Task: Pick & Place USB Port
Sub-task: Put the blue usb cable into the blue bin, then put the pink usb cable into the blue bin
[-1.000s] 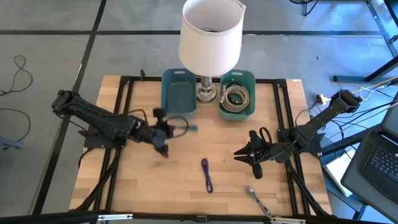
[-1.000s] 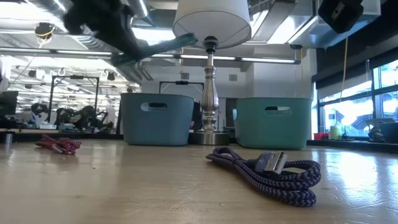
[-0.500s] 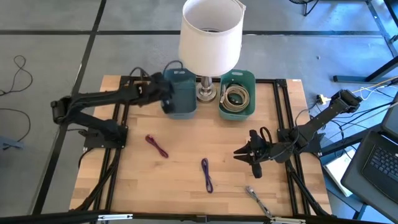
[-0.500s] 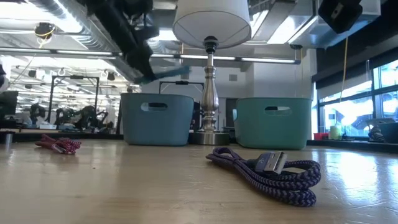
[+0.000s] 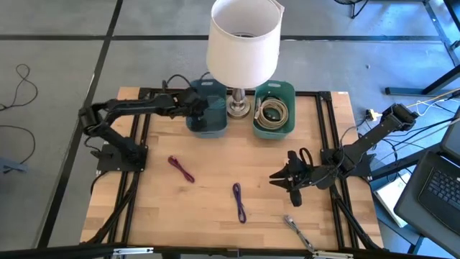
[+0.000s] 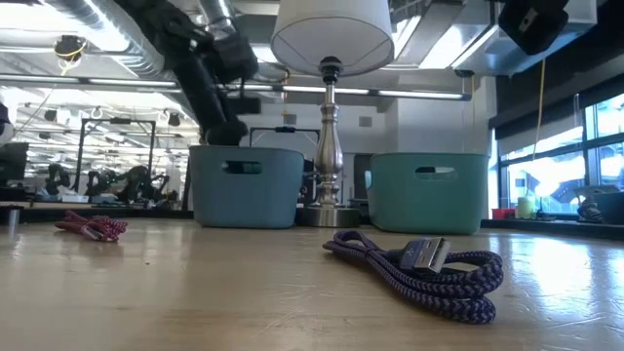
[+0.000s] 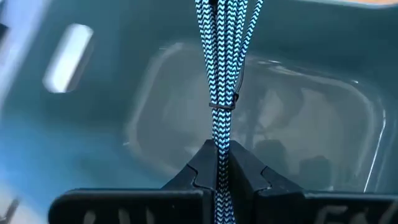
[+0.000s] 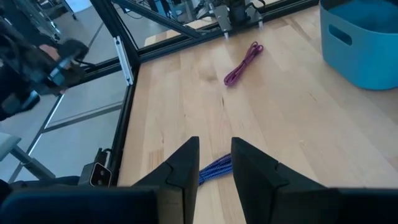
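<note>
Over the blue bin [image 5: 207,109], the left gripper [image 7: 221,163] pinches a blue braided cable [image 7: 222,74] that dangles inside, seemingly for release. Right gripper [image 8: 214,163] waits narrowly open, empty, to the right of the purple cable [image 5: 238,202].

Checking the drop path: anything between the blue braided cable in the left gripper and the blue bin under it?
Nothing visible. The left gripper is shut on the blue braided cable, which hangs over the open blue bin. The bin floor below looks bare. The lamp stands beside the bin, not over its opening.
</note>
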Controlling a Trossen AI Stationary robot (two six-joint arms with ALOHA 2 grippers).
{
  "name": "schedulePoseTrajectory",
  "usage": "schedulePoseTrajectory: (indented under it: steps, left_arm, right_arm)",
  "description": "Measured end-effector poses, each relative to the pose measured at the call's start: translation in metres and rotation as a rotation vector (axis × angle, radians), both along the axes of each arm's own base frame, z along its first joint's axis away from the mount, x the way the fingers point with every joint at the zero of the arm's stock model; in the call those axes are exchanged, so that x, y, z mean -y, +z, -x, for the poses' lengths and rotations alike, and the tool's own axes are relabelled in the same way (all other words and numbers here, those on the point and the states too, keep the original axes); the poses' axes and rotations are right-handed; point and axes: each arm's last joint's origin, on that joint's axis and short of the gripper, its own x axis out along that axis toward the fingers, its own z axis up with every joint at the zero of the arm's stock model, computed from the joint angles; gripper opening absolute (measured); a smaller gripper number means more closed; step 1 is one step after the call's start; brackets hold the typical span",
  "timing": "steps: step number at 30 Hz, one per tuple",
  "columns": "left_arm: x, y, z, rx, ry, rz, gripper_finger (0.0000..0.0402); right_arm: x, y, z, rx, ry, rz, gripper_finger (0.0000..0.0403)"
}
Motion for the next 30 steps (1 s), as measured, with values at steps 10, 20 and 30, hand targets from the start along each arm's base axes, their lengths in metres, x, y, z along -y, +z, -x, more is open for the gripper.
schedulePoseTrajectory:
  steps: [10,20,30]
  left_arm:
    - [-0.013,-0.042,-0.009,-0.105,0.019,0.083,0.0012]
    - [-0.015,-0.037,-0.008,-0.088,-0.002,0.077,0.0064]
    - [-0.010,-0.010,0.000,-0.032,-0.005,-0.002,0.0160]
  right_arm:
    - [0.000,0.001,0.000,0.005,-0.001,-0.008,0.0095]
    - [0.000,0.001,0.000,0.005,0.000,-0.008,0.0095]
    - [0.000,0.001,0.000,0.006,0.000,-0.009,0.0095]
